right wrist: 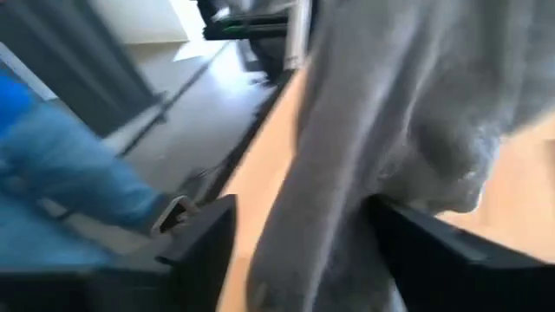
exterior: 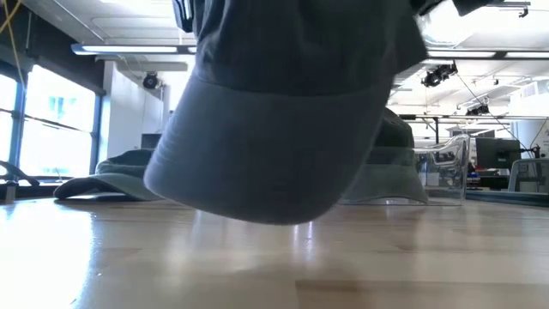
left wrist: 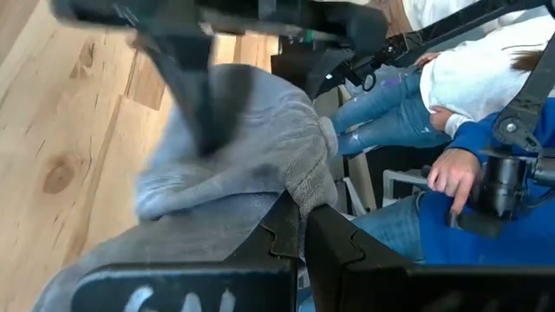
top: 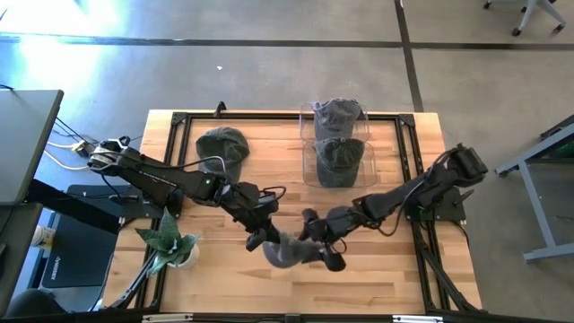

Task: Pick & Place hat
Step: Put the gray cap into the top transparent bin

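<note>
worktop (top: 395, 269) first: grey hat (top: 289, 251) hangs just above it near the front edge, mid-width, between both arms; low view shows its brim clear of the wood; two more hats in the clear bins (top: 337, 148) at the back edge, another hat (top: 222, 148) back-left; plant (top: 169, 244) front-left; hat looks light, soft, floppy; crown sags, so it'll drape and swing; brim is the stiffest part, best place to pinch; left tool (top: 262, 237) pinched shut on the hat's fabric edge; right tool (top: 323, 251) spread wide, fingers either side of the cloth, not gripping.
</note>
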`<action>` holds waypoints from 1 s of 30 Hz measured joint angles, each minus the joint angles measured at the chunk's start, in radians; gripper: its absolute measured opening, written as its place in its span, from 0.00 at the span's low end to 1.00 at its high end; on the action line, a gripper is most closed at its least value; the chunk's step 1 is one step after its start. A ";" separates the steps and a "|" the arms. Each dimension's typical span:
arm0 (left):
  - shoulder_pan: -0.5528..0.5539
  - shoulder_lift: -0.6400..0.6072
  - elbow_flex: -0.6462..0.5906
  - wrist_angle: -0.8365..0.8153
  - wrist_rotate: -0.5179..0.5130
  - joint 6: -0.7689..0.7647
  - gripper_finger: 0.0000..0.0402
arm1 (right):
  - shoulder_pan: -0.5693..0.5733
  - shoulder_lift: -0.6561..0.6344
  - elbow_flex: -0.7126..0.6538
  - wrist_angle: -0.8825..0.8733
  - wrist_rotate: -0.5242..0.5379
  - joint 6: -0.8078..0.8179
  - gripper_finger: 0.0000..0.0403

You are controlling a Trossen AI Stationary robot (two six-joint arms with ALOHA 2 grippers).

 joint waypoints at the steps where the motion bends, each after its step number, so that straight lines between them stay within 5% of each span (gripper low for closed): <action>1: 0.000 0.000 0.000 -0.001 0.000 -0.007 0.00 | 0.000 0.006 0.000 0.008 -0.029 0.001 0.59; 8: 0.000 0.000 0.000 -0.007 0.029 -0.013 0.00 | 0.024 -0.022 0.000 -0.015 -0.265 0.103 0.05; 13: -0.006 0.001 0.001 0.017 0.176 0.007 0.00 | 0.031 -0.094 0.002 -0.006 -0.456 0.230 0.04; 18: -0.035 0.062 0.000 0.138 0.144 0.118 0.05 | 0.027 -0.164 0.000 -0.010 -0.523 0.260 0.02; 30: -0.017 0.171 0.000 0.416 0.159 0.224 0.71 | 0.022 -0.195 0.000 -0.013 -0.543 0.277 0.01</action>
